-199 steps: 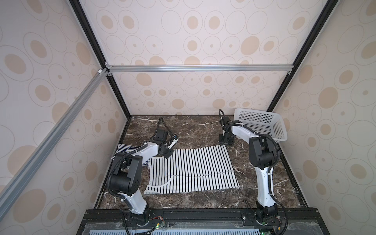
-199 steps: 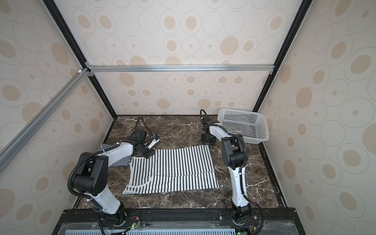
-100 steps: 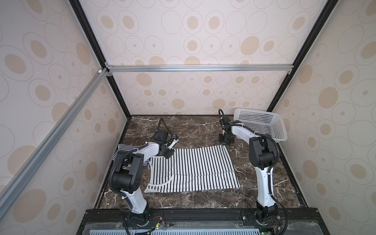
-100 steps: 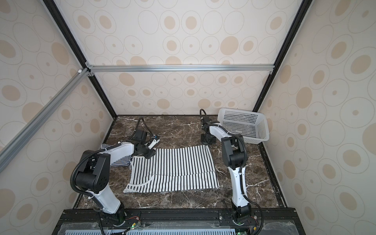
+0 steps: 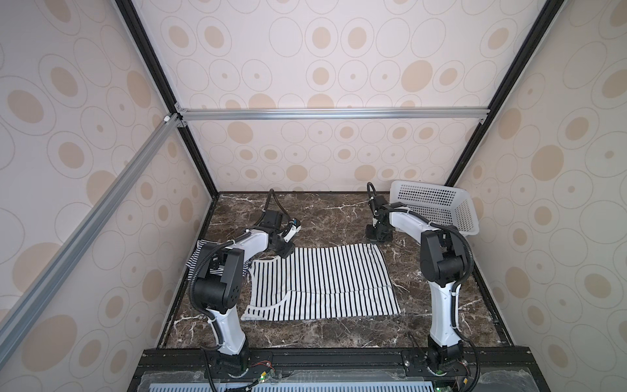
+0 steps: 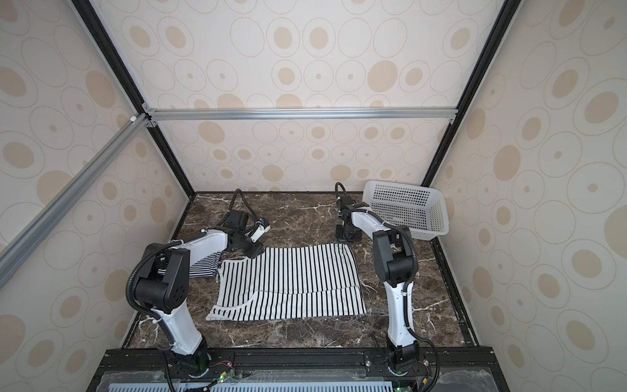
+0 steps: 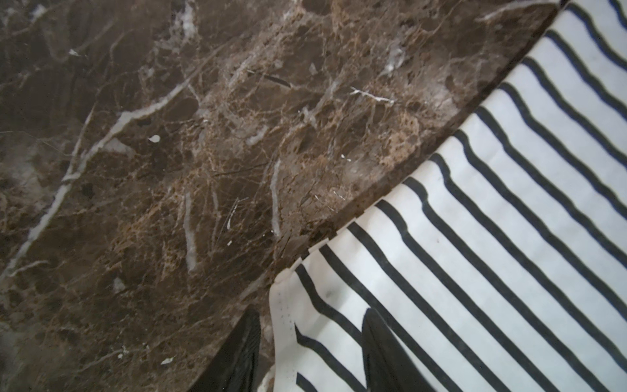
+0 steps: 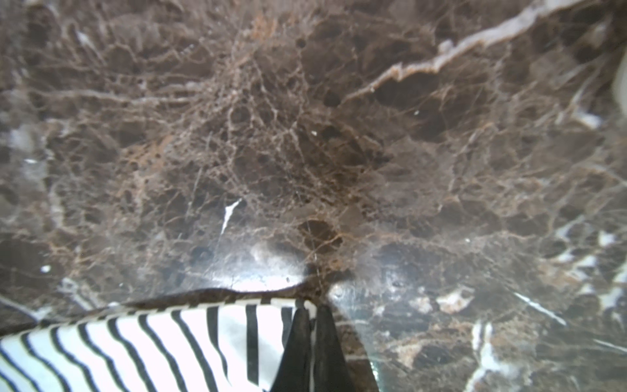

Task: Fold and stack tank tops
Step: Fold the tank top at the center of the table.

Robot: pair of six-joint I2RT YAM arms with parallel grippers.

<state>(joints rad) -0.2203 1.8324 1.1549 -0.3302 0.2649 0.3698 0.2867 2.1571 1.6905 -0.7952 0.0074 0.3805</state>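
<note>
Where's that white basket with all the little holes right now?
In both top views the basket sits in the far right corner of the marble table, just beyond the right gripper at a corner of the wide-striped tank top.

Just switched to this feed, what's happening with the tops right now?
The wide-striped tank top lies spread on the marble table. The right gripper is shut on its far right corner; the left gripper is open, fingers straddling its far left edge. The narrow-striped tank top lies beside it, partly under the left arm. Nothing is stacked yet.
</note>
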